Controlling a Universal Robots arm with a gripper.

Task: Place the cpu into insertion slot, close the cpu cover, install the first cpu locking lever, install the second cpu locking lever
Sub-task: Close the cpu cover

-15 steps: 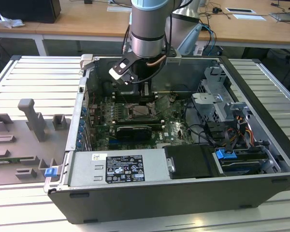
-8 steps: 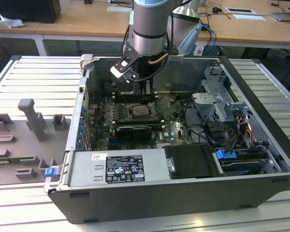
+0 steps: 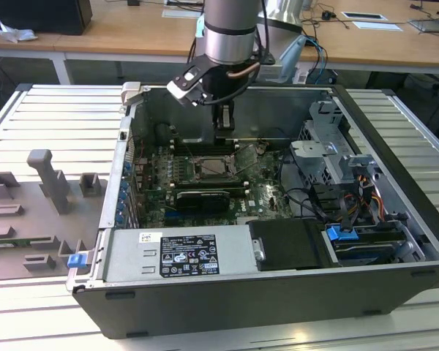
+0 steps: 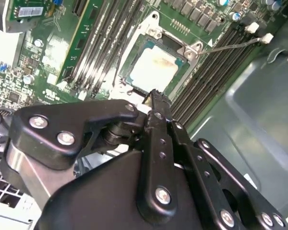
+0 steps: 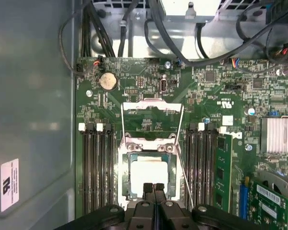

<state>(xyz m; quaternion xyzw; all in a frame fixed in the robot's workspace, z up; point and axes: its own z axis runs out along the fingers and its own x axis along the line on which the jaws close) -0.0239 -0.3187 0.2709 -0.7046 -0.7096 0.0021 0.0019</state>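
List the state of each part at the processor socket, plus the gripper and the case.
cpu: seated face up in the insertion slot.
insertion slot: filled by the cpu, uncovered.
cpu cover: open, swung back off the slot.
locking lever: unlatched, sticking out sideways.
gripper: shut, holding nothing, at the slot's edge.
computer case: lying flat, side open.

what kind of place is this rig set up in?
Likely a robotics lab or test workshop: an open PC case sits on a slotted metal table under the arm, with grey fixtures beside it and wooden desks strewn with cables behind.
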